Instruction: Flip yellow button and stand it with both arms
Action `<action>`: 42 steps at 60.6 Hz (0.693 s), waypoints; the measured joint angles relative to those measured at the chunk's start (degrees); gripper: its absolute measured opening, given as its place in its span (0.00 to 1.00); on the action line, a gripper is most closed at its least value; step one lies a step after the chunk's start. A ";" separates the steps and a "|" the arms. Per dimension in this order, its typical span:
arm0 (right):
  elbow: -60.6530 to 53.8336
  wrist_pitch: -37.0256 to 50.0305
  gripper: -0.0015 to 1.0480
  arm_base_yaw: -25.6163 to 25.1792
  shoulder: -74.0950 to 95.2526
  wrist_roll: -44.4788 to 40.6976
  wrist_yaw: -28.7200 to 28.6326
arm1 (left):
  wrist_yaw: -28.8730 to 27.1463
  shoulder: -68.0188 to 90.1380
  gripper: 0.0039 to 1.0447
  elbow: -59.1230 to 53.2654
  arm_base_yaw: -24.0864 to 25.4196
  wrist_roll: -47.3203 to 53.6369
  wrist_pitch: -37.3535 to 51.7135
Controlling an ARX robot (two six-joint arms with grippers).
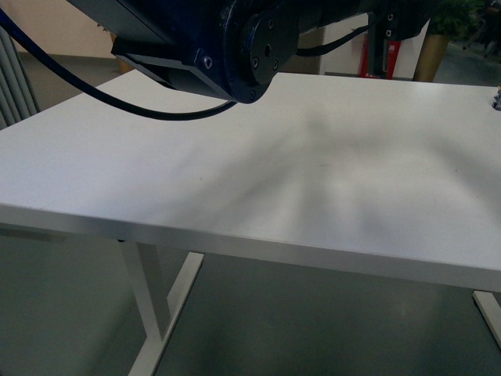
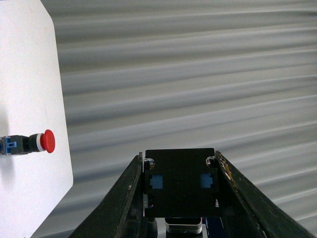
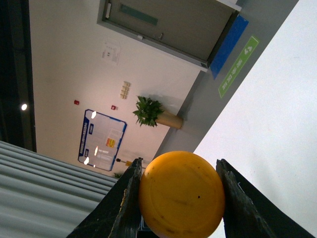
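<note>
- Yellow button [image 3: 181, 193]: held in the air off the desk, between the two arms. Its round cap sits low in the right wrist view. The left wrist view shows a black contact block [image 2: 181, 184] with two blue inserts, seen end-on and apparently the button's own base.
- Right jaws: clenched on the cap, which touches both sides.
- Left jaws: closed against the sides of the block, as far as can be seen. Judgement: gripping from opposite ends lets one arm turn the part while the other steadies it, which points to a handover partway through the flip.
- Dark blue arm [image 1: 235, 47] with black cable [image 1: 117, 100]: raised over the desk's far-left part, well above the surface.
- Desk [image 1: 313, 180]: a broad white top with open surface in the front view, likely enough room to stand the button well back from the near edge.
- Red-capped button [image 2: 40, 142]: lying on its side just beside a desk edge, an obstacle to avoid.
- Small object [image 1: 496, 100]: at the far right desk edge, too small to identify.
- Grey ribbed shutter [image 2: 198, 74] and potted plant [image 3: 151, 113]: beyond the desk.
</note>
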 joint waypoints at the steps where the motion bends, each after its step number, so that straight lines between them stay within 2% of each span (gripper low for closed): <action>1: 0.00 0.00 0.37 0.00 0.02 0.02 0.00 | 0.00 0.00 0.34 0.00 0.00 0.02 -0.04; 15: -0.44 -0.68 0.36 -0.61 0.09 0.02 -0.28 | 0.46 0.00 0.35 0.00 0.00 1.53 -1.73; 21: -1.03 -1.09 0.36 -1.20 0.07 -0.15 -0.92 | 0.76 -0.87 0.51 -1.05 0.44 3.76 -3.39; 24: -1.42 -1.42 0.36 -1.81 0.04 -0.72 -1.31 | 1.66 -2.73 0.63 -3.06 1.11 7.32 -6.34; 27: -1.86 -1.53 0.36 -2.60 -0.11 -1.16 -1.88 | 2.01 -4.31 0.70 -4.63 1.77 9.88 -8.68; 32: -2.73 -1.62 0.36 -4.26 -0.74 -1.66 -2.95 | 2.12 -8.41 0.83 -8.33 4.02 17.99 -14.36; 36: -3.58 -1.64 0.36 -5.88 -1.68 -2.67 -3.74 | 0.09 -13.20 0.95 -12.09 6.93 27.43 -21.49; 42: -4.85 -1.97 0.36 -8.17 -3.23 -4.39 -4.92 | -7.39 -21.84 0.94 -18.78 12.44 46.95 -34.64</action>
